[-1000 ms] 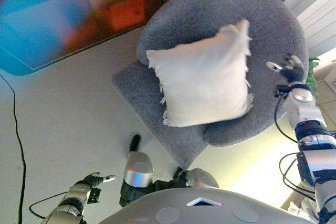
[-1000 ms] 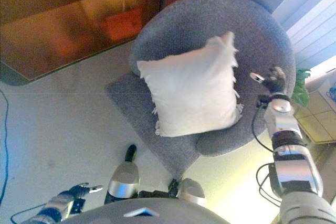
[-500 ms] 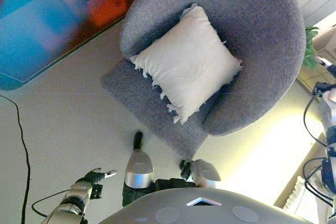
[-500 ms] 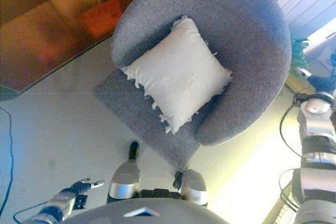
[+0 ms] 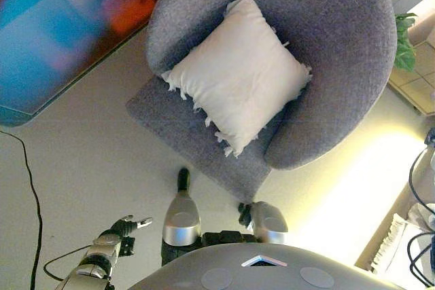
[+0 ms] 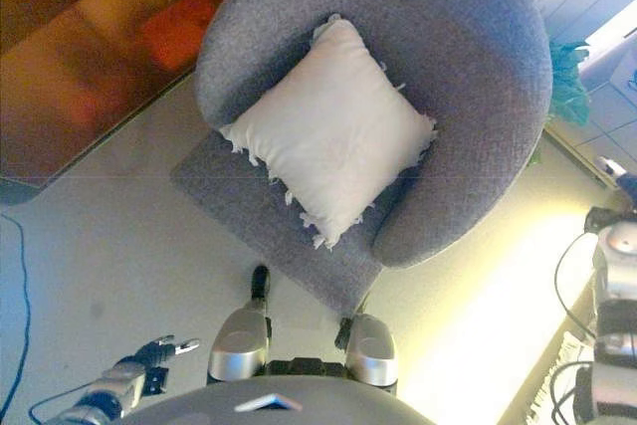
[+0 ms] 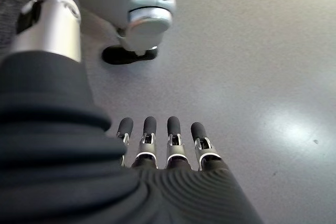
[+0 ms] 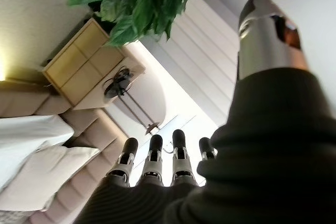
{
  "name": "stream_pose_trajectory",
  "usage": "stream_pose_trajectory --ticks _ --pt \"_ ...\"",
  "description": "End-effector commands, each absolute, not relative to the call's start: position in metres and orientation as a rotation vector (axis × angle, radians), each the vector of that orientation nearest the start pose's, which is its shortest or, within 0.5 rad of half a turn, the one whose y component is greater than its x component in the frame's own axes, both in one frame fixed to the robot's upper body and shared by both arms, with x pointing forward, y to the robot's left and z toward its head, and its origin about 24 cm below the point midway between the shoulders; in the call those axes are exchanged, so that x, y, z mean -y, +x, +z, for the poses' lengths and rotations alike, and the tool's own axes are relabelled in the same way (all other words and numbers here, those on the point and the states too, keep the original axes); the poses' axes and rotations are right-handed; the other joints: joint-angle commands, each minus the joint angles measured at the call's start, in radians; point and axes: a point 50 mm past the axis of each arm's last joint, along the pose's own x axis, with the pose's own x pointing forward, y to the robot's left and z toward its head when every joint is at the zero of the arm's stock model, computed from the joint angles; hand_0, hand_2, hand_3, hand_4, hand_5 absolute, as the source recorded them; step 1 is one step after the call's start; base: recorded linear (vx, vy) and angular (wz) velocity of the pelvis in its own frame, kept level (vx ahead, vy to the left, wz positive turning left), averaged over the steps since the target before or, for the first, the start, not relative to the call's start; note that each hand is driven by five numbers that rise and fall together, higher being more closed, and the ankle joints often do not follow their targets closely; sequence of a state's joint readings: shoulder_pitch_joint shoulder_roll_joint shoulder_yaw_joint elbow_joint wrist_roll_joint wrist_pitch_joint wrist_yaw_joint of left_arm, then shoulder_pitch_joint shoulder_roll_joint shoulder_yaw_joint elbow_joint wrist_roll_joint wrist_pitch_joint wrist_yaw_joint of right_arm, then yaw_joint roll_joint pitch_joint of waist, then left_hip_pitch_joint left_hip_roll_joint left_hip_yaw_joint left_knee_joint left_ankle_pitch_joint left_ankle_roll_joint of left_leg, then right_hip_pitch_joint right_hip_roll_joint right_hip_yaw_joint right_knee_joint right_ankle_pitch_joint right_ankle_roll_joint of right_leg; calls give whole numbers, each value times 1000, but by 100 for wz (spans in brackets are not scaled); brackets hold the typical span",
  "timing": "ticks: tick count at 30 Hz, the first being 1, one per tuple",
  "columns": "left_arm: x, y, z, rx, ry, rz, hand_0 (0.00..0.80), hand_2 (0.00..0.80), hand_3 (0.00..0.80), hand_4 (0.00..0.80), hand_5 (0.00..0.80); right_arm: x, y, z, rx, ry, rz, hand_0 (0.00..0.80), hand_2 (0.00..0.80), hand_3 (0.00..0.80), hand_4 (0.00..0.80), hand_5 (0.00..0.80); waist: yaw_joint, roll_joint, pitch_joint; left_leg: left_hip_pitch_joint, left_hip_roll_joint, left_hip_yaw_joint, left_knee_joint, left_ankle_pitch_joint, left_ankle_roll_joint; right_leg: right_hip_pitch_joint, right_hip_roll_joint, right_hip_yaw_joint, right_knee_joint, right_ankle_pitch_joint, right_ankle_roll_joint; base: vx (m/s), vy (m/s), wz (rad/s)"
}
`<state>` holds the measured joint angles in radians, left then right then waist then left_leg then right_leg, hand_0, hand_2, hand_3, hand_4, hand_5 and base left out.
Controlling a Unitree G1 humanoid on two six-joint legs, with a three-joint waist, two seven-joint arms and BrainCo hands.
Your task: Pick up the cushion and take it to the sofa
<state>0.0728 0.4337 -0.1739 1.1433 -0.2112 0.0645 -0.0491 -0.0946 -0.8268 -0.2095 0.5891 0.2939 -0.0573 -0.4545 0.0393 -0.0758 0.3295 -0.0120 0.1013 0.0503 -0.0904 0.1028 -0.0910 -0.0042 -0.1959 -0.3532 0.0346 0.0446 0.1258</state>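
Observation:
A white fringed cushion (image 5: pixel 238 76) lies corner-up on the seat of a round grey armchair (image 5: pixel 340 39), leaning against its back. Neither hand touches it. My left hand (image 5: pixel 129 224) hangs low at the lower left over the floor, and its fingers (image 7: pixel 157 140) are straight and hold nothing. My right hand (image 6: pixel 625 186) shows at the far right edge, well away from the armchair. In its wrist view its fingers (image 8: pixel 157 156) are straight and empty.
A dark wooden cabinet (image 6: pixel 90 37) stands at the upper left. A green plant (image 6: pixel 567 87) and a light wooden unit (image 8: pixel 84 66) are right of the armchair. The right wrist view shows a beige sofa (image 8: pixel 63 182) with pale cushions below window shutters.
The cushion has dropped from near my right hand onto the armchair seat and turned corner-up. My right hand has drawn away to the right. The camera has shifted too.

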Motion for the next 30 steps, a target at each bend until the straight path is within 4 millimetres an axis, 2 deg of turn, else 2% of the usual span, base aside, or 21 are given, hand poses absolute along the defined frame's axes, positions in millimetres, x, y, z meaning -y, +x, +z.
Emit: stream_pose_trajectory --ticks 1,4,7,10,12,15,18,22,25,30 --pt "-298 58 -145 -1307 236 201 0 0 0 0 0 420 204 90 -105 -511 -930 0 0 0 0 0 -4 5 -59 135 2 0 3 -211 17 -226 -91 74 24 148 136 -39 42 -11" --pt "-297 56 -146 -1312 234 206 0 0 0 0 0 413 185 52 -238 -447 -889 0 0 0 0 0 -23 7 -69 146 0 11 3 -218 22 -222 -87 86 25 150 136 -40 15 -8" --pt "-295 54 -147 -1323 239 214 0 0 0 0 0 388 166 2 -409 -369 -783 0 0 0 0 0 -41 2 -82 155 -8 13 3 -220 32 -213 -80 99 19 154 136 -28 1 -16" --pt "-293 51 -148 -1340 253 220 0 0 0 0 0 345 147 -54 -609 -288 -623 0 0 0 0 0 -54 -4 -91 164 -18 14 6 -224 44 -201 -72 114 20 152 136 -27 4 -16" --pt "-289 52 -150 -1355 257 227 0 0 0 0 0 312 128 -90 -732 -158 -528 0 0 0 0 0 -57 -6 -97 174 -25 17 7 -226 54 -188 -69 120 20 150 136 -13 11 -20" --pt "-283 54 -153 -1382 269 205 0 0 0 0 0 268 102 -129 -896 -8 -412 0 0 0 0 0 -57 -4 -105 188 -36 16 6 -229 65 -163 -60 130 15 145 131 -26 11 -15" --pt "-274 57 -157 -1395 266 208 0 0 0 0 0 229 85 -152 -1046 102 -317 0 0 0 0 0 -57 3 -114 194 -44 22 3 -226 72 -141 -53 133 3 135 123 -67 29 -6" --pt "-257 62 -162 -1413 214 225 0 0 0 0 0 200 79 -164 -1143 180 -265 0 0 0 0 0 -56 20 -133 207 -61 29 3 -227 77 -113 -53 132 -8 117 108 -71 68 -11" --pt "-246 68 -164 -1420 156 230 0 0 0 0 0 196 83 -166 -1183 130 -209 0 0 0 0 0 -58 31 -145 225 -62 51 3 -228 72 -92 -56 134 -17 106 97 -68 79 -7" --pt "-240 70 -165 -1401 122 249 0 0 0 0 0 200 81 -166 -1206 116 -256 0 0 0 0 0 -63 31 -164 244 -61 73 3 -230 66 -50 -52 138 -35 91 84 -11 3 -4"
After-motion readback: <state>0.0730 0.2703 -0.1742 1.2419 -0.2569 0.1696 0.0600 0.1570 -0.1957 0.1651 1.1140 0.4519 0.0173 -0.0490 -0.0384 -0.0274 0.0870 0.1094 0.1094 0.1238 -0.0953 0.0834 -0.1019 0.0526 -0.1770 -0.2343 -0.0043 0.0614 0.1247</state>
